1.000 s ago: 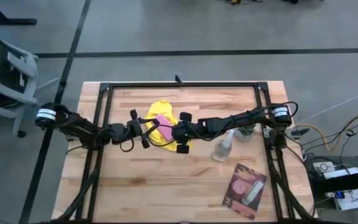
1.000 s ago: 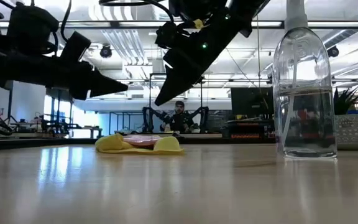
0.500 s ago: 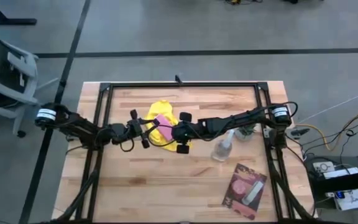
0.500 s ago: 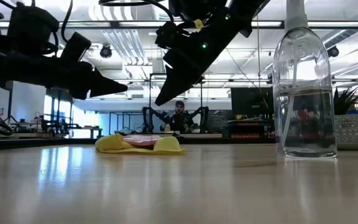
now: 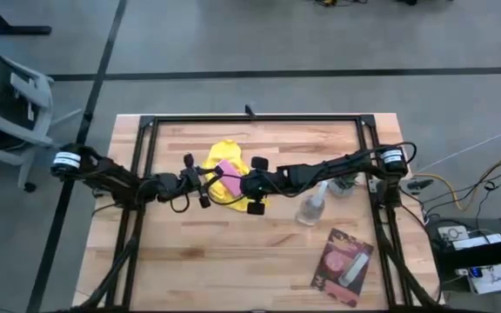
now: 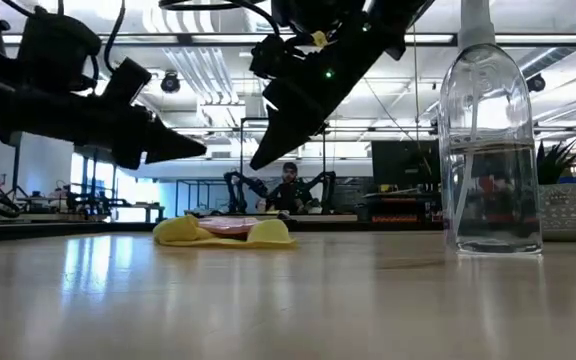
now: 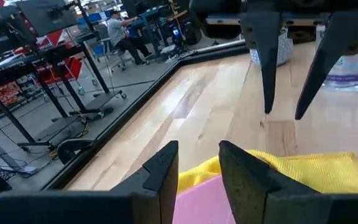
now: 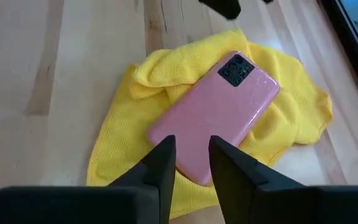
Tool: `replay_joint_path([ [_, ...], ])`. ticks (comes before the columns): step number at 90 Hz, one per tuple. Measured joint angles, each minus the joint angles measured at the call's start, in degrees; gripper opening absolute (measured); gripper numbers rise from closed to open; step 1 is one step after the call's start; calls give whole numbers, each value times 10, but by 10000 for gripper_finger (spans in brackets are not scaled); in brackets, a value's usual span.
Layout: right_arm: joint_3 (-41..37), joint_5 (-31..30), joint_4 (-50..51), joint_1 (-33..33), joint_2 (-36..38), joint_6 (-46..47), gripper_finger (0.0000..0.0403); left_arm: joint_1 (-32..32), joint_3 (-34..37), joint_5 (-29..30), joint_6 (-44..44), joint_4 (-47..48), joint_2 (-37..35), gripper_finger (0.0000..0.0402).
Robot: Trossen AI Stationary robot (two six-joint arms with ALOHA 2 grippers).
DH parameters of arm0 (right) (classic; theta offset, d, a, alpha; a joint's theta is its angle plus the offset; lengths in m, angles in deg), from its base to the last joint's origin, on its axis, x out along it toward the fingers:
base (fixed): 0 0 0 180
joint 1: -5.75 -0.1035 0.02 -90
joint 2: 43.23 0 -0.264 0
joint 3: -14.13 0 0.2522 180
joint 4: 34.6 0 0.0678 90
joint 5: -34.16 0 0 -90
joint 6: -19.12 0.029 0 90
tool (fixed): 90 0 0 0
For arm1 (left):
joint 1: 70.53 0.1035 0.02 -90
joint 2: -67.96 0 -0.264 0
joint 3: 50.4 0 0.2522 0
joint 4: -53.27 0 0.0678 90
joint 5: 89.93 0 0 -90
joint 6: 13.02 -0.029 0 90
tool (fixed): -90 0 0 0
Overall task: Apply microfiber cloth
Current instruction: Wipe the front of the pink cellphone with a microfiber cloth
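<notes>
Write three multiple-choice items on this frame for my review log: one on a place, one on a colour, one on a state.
1. Where does the pink phone lie?
A. on the microfiber cloth
B. beside the spray bottle
C. on the floor

2. What colour is the cloth?
A. blue
B. yellow
C. white

3. How are the two claws, left claw and right claw?
A. both gripping the cloth
B. one holding the bottle
C. both above the cloth, holding nothing

Answers: 1 A, the right wrist view shows the phone on the crumpled cloth. 2 B, it is bright yellow in every view. 3 C, the low view shows both claws in the air over the cloth, fingers apart.
</notes>
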Motion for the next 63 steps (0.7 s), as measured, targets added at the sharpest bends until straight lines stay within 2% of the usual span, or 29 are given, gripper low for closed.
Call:
replay_joint_path([
  [15,0,0,-5,0,0,0,62,27,-33,1,26,13,61,98],
  [27,0,0,-86,0,-2,13,53,40,-35,2,44,13,89,98],
  [34,0,0,-92,0,-2,19,49,45,-29,2,47,12,91,98],
  [42,0,-3,-105,0,-2,-17,46,55,-23,2,52,12,91,98],
  [55,1,-10,-111,-4,-21,-139,41,79,-20,2,77,31,93,98],
  [63,-1,-14,-110,-12,-50,-149,36,94,-19,2,90,36,104,98],
])
